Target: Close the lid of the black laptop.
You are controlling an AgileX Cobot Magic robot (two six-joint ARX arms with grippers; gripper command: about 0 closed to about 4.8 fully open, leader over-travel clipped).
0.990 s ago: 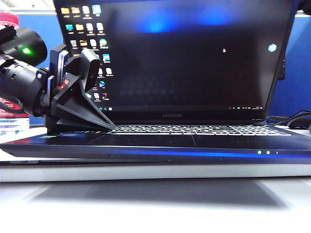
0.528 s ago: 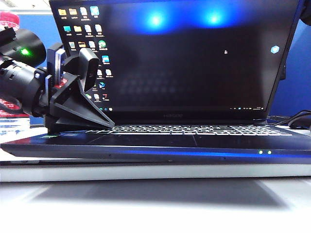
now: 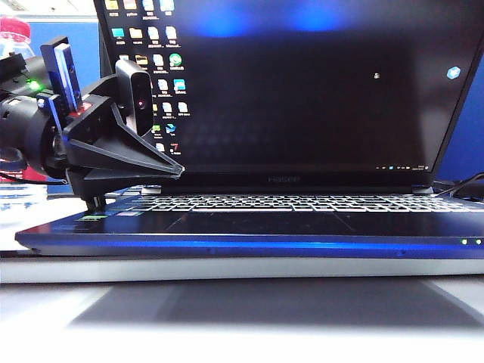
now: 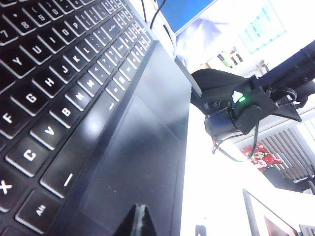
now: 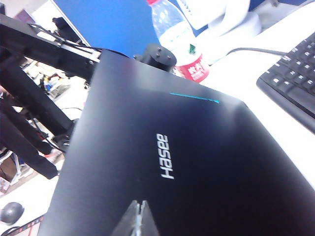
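The black laptop (image 3: 257, 227) sits open on the white table (image 3: 227, 318), its front edge glowing blue with green LED dots at the right end. Compared with a second ago, the whole machine appears shifted rightward in the exterior view: the LED dots have slid toward the right border and the "Hasee" bezel lettering now sits right of centre.

Over the palm rest on the left, the left gripper (image 3: 180, 171) hovers just above the keyboard's left end, its black fingers brought together to a point; in the left wrist view their tips (image 4: 139, 216) meet over the touchpad (image 4: 133, 162). It now sits a little higher than before, with its wrist turned.

Behind it the lid (image 3: 287, 91) stands upright, screen lit with desktop icons down its left side.

In the right wrist view, the right gripper (image 5: 139, 216), fingers pressed together and holding nothing, rests at the lid's dark outer shell below the white logo. Beyond are a water bottle (image 5: 179, 42) and a separate black keyboard (image 5: 290, 73).
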